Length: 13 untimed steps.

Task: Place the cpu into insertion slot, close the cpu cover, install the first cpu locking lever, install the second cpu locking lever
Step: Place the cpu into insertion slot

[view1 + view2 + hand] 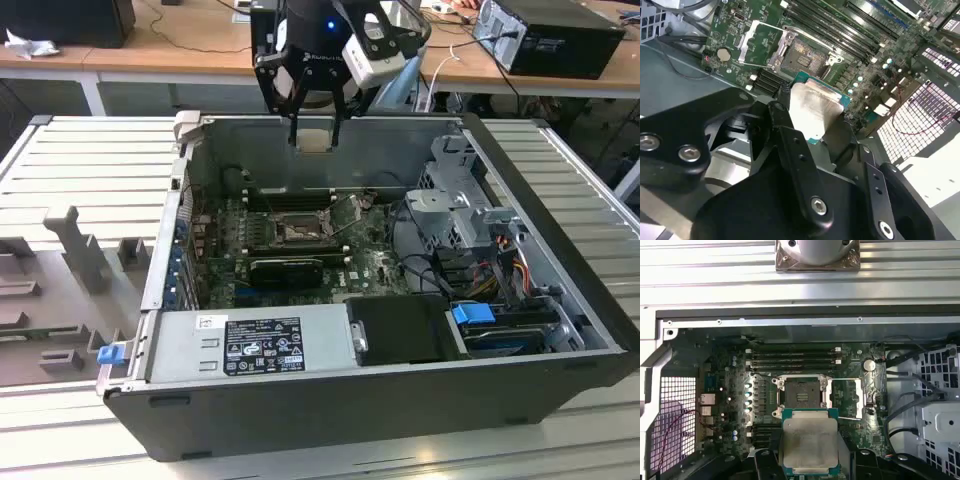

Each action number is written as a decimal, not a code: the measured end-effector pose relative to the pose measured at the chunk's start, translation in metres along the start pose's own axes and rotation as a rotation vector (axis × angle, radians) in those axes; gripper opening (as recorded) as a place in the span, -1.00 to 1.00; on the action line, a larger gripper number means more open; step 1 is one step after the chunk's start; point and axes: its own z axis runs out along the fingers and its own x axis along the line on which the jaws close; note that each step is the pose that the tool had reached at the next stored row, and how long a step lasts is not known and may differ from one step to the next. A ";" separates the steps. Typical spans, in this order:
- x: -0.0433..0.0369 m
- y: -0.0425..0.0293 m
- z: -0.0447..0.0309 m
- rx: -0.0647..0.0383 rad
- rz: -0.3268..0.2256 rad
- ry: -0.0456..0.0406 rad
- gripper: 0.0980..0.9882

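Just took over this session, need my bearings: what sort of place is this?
Likely an electronics lab or workshop: an open computer case sits on a slatted metal table, with wooden benches behind carrying another computer. The gripper holds the cpu above the case.

Exterior view: bright, even light from overhead. Ribbed metal table [90, 160] pale, nearly washed out. Inside of the computer case [350, 410] below the gripper [315, 135] is dimmer, with soft shadow under the far wall. Blue lamp [330, 25] glows on the gripper's body.

Second wrist view: white glare on the cpu [812, 107] clamped between the fingers [790, 145]. Fingers near-black, little detail. Perforated panel [935, 105] beyond the gripper is blown out.

First wrist view: cpu top has a dull, mottled sheen. Motherboard [725, 390] beneath it is evenly lit.
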 end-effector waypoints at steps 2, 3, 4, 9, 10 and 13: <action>0.0000 0.0000 0.0000 -0.001 0.047 -0.0042 -0.04; 0.0000 0.0000 0.0000 -0.001 0.068 -0.0061 -0.04; 0.0000 0.0000 0.0000 -0.002 0.082 -0.0073 -0.04; 0.0000 0.0000 0.0000 -0.004 0.186 -0.0166 -0.04; 0.0000 0.0000 0.0000 -0.004 0.214 -0.0192 -0.04; 0.0000 0.0000 0.0001 -0.005 0.282 -0.0253 -0.04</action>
